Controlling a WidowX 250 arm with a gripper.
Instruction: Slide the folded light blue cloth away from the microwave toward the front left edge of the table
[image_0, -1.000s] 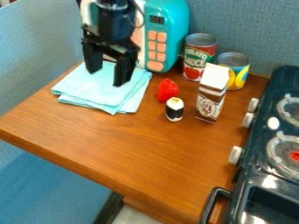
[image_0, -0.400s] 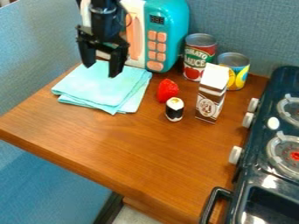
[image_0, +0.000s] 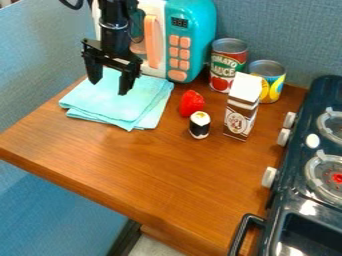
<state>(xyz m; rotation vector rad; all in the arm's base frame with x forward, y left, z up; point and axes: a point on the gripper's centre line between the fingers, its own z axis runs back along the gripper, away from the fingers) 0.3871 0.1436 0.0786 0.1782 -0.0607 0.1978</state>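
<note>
You have the black two-finger gripper (image_0: 108, 88) at the upper left of the camera view, hanging over the folded light-turquoise cloth (image_0: 113, 111) with its fingers spread wide apart and cloth visible between them. The tips are above the fabric, not touching it. The cloth lies flat on the brown wood-grain table (image_0: 147, 170), its layers slightly offset along the near edge, in front of the teal-and-white toy microwave (image_0: 201, 30) with peach buttons and a peach handle. To the right of the cloth, you see the red toy strawberry (image_0: 192, 103), with the small white-and-black toy sushi roll (image_0: 200, 126) standing just beside it, nearer to the camera. Farther right stands the upright brown-and-white toy carton (image_0: 239, 118) with a slanted white top. Behind the carton you have two upright cans: the red-and-green tomato can (image_0: 228, 62) beside the microwave, and the shorter can with a yellow-and-blue label (image_0: 276, 87) to its right. Along the right edge of your view is the dark toy stove (image_0: 286, 200), with white knobs (image_0: 269, 177) facing the table, round grey burners (image_0: 327, 172) on top and a white oval piece (image_0: 312, 140) lying between the knobs and burners. The stove's dark curved handle (image_0: 244, 230) juts out at its near end, and blue-grey fabric panels (image_0: 287, 30) stand behind the table.
</note>
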